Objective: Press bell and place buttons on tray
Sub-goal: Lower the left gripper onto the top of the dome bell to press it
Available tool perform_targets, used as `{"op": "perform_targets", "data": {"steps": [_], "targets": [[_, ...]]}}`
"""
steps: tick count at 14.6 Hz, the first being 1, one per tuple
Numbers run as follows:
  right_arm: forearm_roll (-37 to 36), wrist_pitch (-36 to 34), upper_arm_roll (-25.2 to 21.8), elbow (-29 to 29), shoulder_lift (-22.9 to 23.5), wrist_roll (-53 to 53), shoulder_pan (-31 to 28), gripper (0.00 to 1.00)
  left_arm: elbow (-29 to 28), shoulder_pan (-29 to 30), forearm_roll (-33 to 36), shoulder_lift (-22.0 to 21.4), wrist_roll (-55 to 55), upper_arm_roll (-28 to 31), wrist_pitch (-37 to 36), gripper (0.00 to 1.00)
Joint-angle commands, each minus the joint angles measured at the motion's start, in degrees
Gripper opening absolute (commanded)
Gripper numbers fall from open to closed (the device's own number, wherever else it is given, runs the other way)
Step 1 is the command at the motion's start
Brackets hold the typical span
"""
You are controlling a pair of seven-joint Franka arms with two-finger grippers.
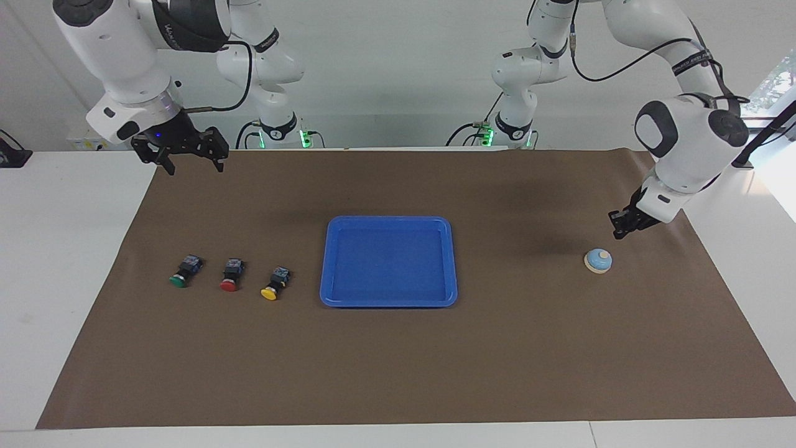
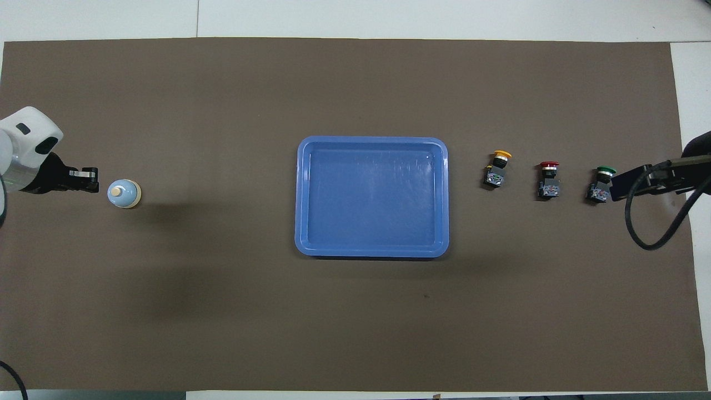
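Observation:
The light-blue bell (image 1: 598, 260) stands on the brown mat toward the left arm's end; it also shows in the overhead view (image 2: 124, 193). My left gripper (image 1: 620, 227) (image 2: 91, 180) is shut and empty, low beside the bell and not touching it. Three buttons lie in a row toward the right arm's end: green (image 1: 185, 272) (image 2: 601, 184), red (image 1: 231, 275) (image 2: 548, 179), yellow (image 1: 275, 283) (image 2: 497, 168). The empty blue tray (image 1: 388, 302) (image 2: 372, 253) sits mid-table. My right gripper (image 1: 193, 163) (image 2: 625, 182) is open, raised high over the mat by the green button.
The brown mat (image 1: 398, 373) covers most of the white table (image 1: 62, 249). A black cable (image 2: 650, 222) loops down from the right arm beside the green button.

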Motion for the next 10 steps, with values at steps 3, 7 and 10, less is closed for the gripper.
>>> {"op": "perform_targets", "data": {"steps": [3,7,10], "targets": [[0.22,-0.04,0.98,-0.65,-0.86,-0.87,-1.28,1.0,-4.06,0.3,0.53,1.04,0.7,-0.19,5.28,0.0],[0.22,-0.04,0.98,-0.65,-0.86,-0.87,-1.27,1.0,-4.59,0.3,0.61,5.35,0.7,-0.1,9.84,0.0],[0.22,-0.04,0.98,-0.65,-0.86,-0.87,-1.36,1.0,-4.24,0.3,0.61,5.8,0.7,-0.1,9.25,0.04]]}}
